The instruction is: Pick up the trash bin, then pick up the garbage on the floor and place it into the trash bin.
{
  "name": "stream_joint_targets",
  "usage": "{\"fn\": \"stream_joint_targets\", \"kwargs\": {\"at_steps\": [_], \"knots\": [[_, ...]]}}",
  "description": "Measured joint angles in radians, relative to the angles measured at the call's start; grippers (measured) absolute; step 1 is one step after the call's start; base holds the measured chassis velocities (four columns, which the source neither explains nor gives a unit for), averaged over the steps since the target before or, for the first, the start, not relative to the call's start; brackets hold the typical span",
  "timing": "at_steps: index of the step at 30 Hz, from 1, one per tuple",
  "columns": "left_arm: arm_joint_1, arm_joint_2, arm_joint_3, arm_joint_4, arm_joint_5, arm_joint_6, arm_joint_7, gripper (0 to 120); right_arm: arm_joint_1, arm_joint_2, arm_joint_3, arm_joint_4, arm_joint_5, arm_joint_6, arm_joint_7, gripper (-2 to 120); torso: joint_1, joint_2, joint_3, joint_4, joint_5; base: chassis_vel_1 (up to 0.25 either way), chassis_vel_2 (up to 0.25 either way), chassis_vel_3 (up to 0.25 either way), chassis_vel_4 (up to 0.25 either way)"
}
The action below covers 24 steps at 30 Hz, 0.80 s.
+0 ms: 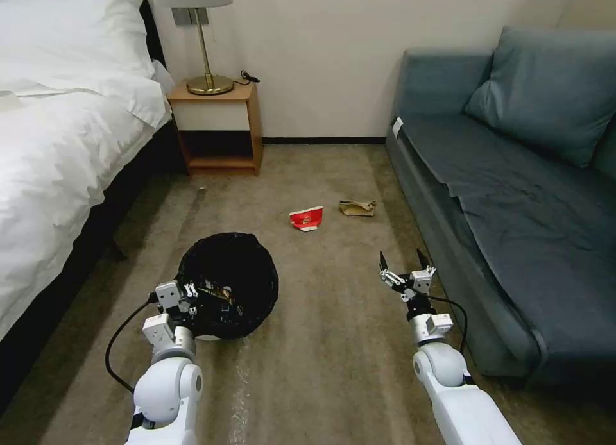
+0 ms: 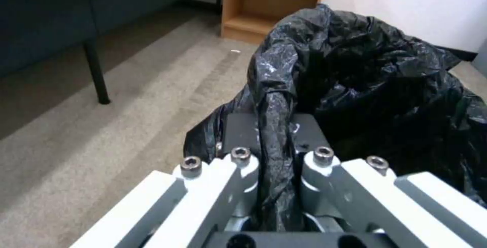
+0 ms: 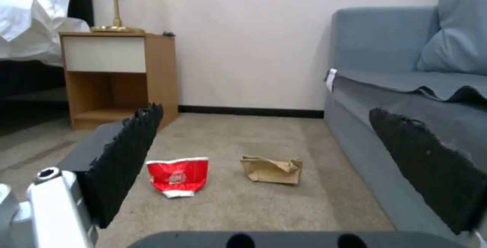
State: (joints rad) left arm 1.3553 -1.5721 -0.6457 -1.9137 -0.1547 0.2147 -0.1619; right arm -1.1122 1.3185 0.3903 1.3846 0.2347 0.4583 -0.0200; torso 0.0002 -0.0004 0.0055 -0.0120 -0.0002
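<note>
My left pincer (image 1: 192, 297) is clamped on the bagged rim of the trash bin (image 1: 228, 294), lower left of frame. My right pincer (image 1: 406, 265) is wide open, empty, lower right. Collection step: red cup (image 1: 307, 218) and brown paper (image 1: 357, 207) at centre. Next needs reach toward cup.

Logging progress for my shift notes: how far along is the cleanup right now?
Done: the left gripper has the trash bin by its bag-covered rim, fingers shut on it, and something yellowish lies inside. In hand: the right gripper hangs open above the carpet, facing the litter. Left: the red-and-white paper cup and the crumpled brown paper lie on the floor.
</note>
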Motion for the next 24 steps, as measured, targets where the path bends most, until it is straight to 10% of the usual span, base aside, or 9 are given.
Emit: {"fn": "stream_joint_targets", "kwargs": {"at_steps": [24], "knots": [[0.009,0.000,-0.006,-0.007,0.002,-0.006,0.003,5,-0.007,0.005,0.003,-0.016,0.006,0.019,-0.016,100,0.000,0.000,0.000,0.0000,0.0000,-0.077,0.075,0.071,-0.072]]}}
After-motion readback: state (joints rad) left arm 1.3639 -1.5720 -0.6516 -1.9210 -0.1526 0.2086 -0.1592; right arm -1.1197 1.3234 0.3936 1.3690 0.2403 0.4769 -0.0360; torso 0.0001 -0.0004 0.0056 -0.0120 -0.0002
